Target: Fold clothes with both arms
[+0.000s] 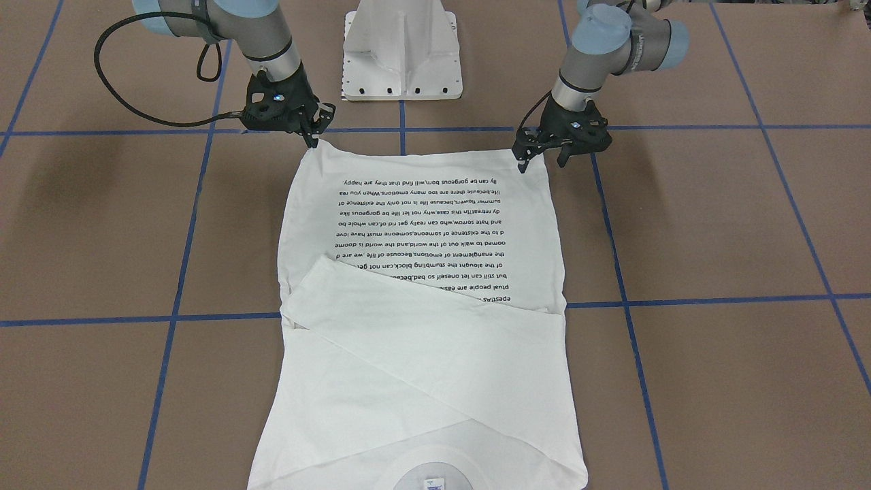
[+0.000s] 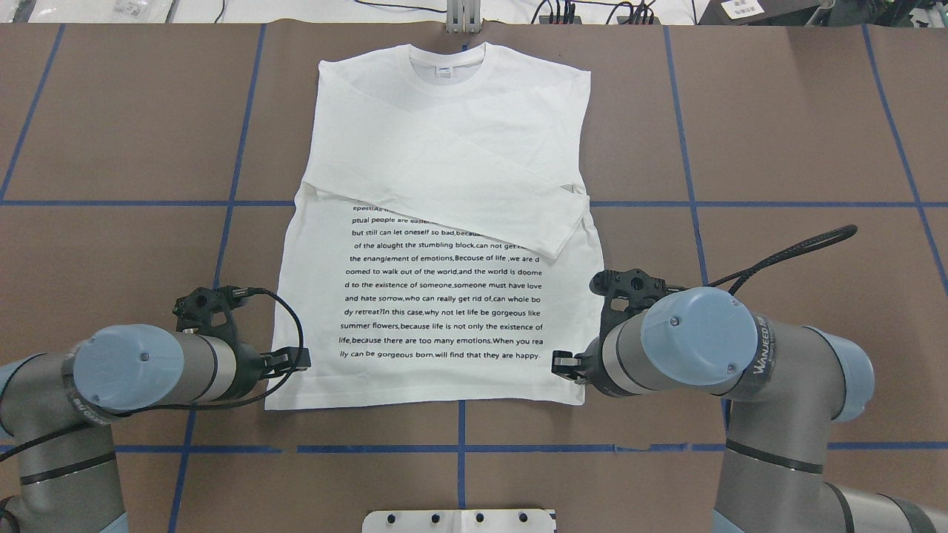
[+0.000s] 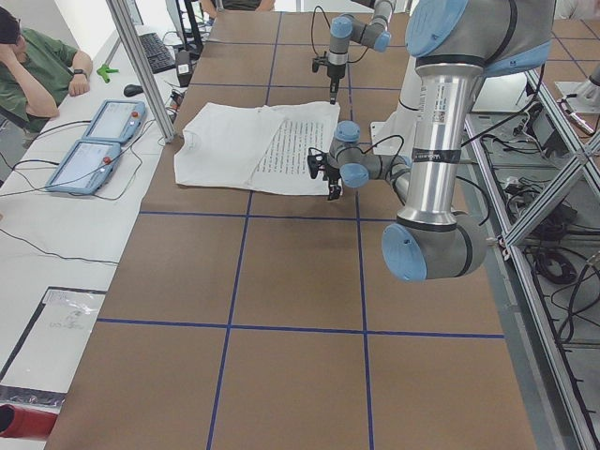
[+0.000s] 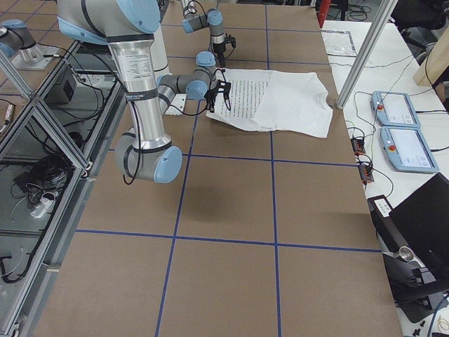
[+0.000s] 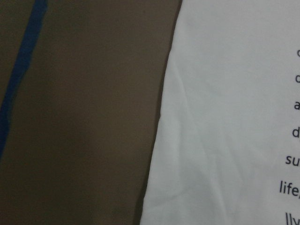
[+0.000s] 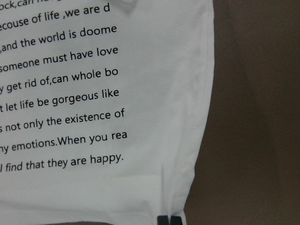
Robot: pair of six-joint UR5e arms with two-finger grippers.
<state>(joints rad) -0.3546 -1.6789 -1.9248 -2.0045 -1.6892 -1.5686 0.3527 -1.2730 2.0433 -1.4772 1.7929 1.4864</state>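
One shirt (image 2: 444, 148), hem (image 2: 422, 396) toward pedestal (image 2: 459, 520), collar (image 2: 446, 53) far.

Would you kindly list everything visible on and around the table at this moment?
white long-sleeved cotton shirt with black printed text: one, white, flat at table centre, text side up, sleeves folded across the chest.
brown table with blue tape grid: one, brown, under the shirt.
white flared pedestal base: one, white, at the robot's table edge.
grey handheld screens: two, grey, on the white side bench.
seated person in a green top: one, beside that bench.
left gripper: one, black, open at one hem corner.
right gripper: one, black, apparently shut on the other hem corner.
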